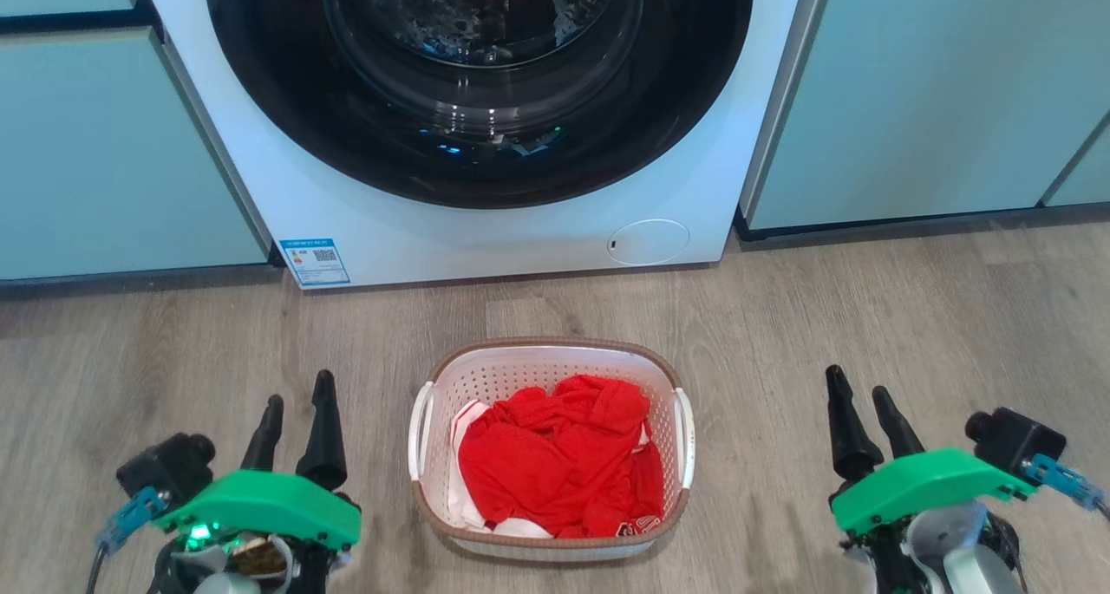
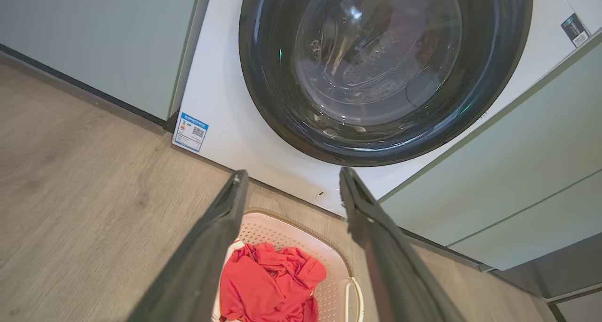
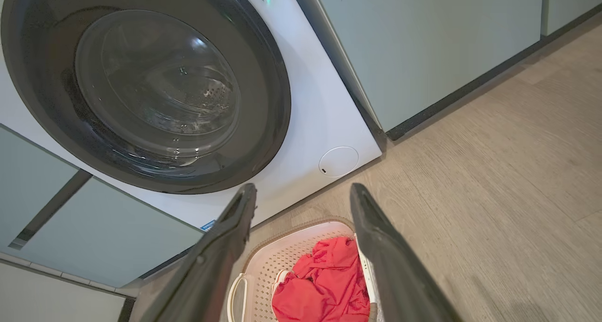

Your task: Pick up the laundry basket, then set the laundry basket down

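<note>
White perforated plastic with a brown rim: the basket (image 1: 520, 377) sits on the floor (image 1: 173, 351) at 6 o'clock from the washer (image 1: 486, 238), holding red clothes (image 1: 555, 460). Flanking it are the left pincer (image 1: 299, 390) at 9 o'clock and the right pincer (image 1: 858, 381) at 3 o'clock, both spread and empty (probably placed to take the side handles (image 1: 420, 429)). On the washer, a blue sticker (image 1: 316, 261) shows a QR code; its text is unreadable.

head: high, tilted forward-down, floor (image 1: 867, 316) and washer (image 1: 520, 238) base ahead, laundry basket (image 1: 538, 370) centred, near | left wrist: well above the floor, left of basket, sighting along left tool (image 2: 292, 171) toward washer door, close | right wrist: mirrored from basket's right, along right tool (image 3: 303, 185) | shared by all: basket, washer front
</note>
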Robot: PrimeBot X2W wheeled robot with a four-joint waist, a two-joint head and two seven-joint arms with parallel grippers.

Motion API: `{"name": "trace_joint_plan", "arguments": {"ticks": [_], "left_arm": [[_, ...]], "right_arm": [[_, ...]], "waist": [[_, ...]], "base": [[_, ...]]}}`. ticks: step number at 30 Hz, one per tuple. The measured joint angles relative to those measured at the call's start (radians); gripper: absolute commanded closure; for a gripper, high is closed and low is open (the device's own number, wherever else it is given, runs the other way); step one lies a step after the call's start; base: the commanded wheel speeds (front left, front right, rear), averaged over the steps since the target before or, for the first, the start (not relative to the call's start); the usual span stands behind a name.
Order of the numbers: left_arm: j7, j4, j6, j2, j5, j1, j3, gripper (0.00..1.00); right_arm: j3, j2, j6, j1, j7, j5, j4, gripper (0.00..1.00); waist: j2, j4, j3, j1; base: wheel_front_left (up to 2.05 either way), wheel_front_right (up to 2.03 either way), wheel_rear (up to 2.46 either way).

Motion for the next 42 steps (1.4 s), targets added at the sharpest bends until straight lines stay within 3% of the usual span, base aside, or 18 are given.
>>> {"name": "trace_joint_plan", "arguments": {"ticks": [18,42], "left_arm": [[-0.052,-0.024,0.043,0.006,0.211,0.021,-0.031,0.00],[-0.123,-0.051,0.051,0.003,0.471,0.060,-0.034,0.00]], "right_arm": [[0.042,-0.002,0.000,0.000,-0.052,-0.211,-0.030,0.00],[0.090,-0.006,0.000,0.000,-0.121,-0.492,-0.065,0.00]], "waist": [[0.0000,-0.003,-0.005,0.0000],[0.0000,-0.016,-0.005,0.0000]], "base": [[0.00,0.00,0.00],[0.00,0.00,0.00]]}}
